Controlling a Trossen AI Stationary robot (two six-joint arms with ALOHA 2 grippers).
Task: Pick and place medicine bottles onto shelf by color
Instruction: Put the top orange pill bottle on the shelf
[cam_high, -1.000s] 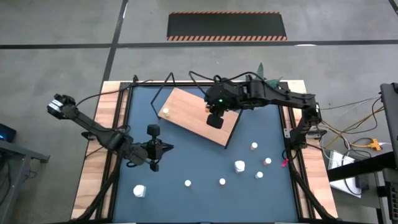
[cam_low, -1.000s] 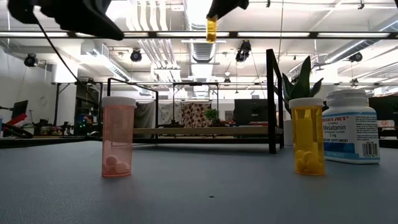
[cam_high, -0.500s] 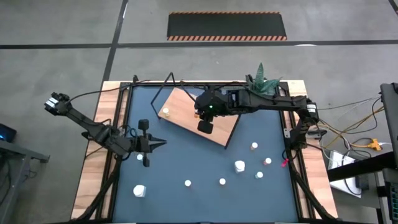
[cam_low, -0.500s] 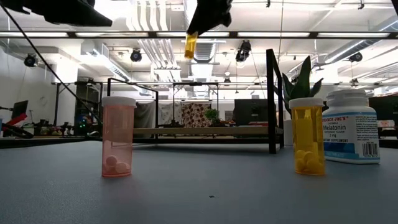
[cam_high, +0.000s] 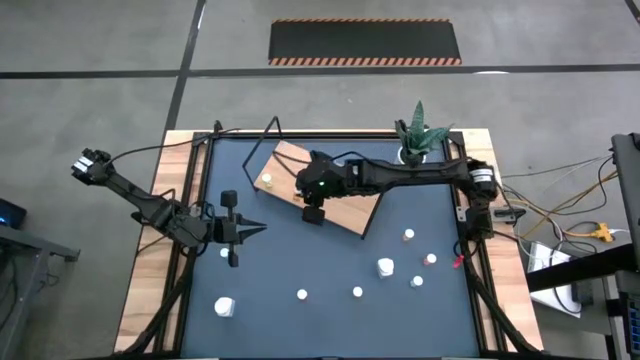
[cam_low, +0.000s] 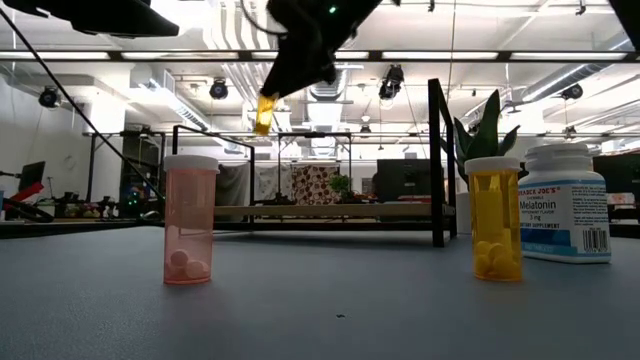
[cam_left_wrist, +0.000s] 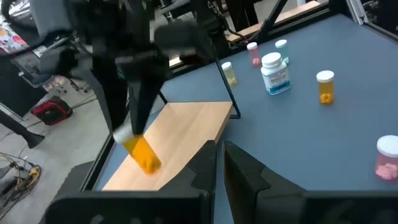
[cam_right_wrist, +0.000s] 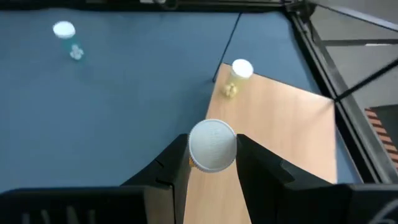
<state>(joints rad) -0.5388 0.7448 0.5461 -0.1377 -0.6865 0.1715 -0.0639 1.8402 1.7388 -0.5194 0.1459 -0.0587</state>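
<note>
My right gripper (cam_high: 313, 213) hangs over the light-brown shelf board (cam_high: 340, 195), shut on an orange bottle (cam_low: 265, 113) with a white cap (cam_right_wrist: 212, 145). The left wrist view shows that bottle (cam_left_wrist: 142, 152) above the board (cam_left_wrist: 186, 130). A yellowish bottle (cam_right_wrist: 236, 76) stands on its base on the shelf's left part (cam_high: 267, 181). My left gripper (cam_high: 240, 228) waits, shut, over the table's left side (cam_left_wrist: 219, 163). Several other bottles stand on the table's right near part. My right gripper pinches the orange bottle at its cap end (cam_right_wrist: 212, 145) between the two fingers (cam_right_wrist: 177, 158), coming from above and pointing down. The bottle is lifted clear above the shelf. It hangs tilted below the fingers, its lower end (cam_low: 263, 124) toward the table's left.
A potted plant (cam_high: 420, 140) stands at the far right corner. The shelf's black frame (cam_low: 437, 160) rises above the board. A pink bottle (cam_low: 190, 220), an orange bottle (cam_low: 497, 218) and a big white bottle (cam_low: 567, 203) stand near the low camera.
My right gripper has carried the orange bottle from the shelf's right part toward the table's left and downward, and the bottle has tipped from upright to tilted. My left gripper has drawn back a little toward the table's left edge, then stayed still.
</note>
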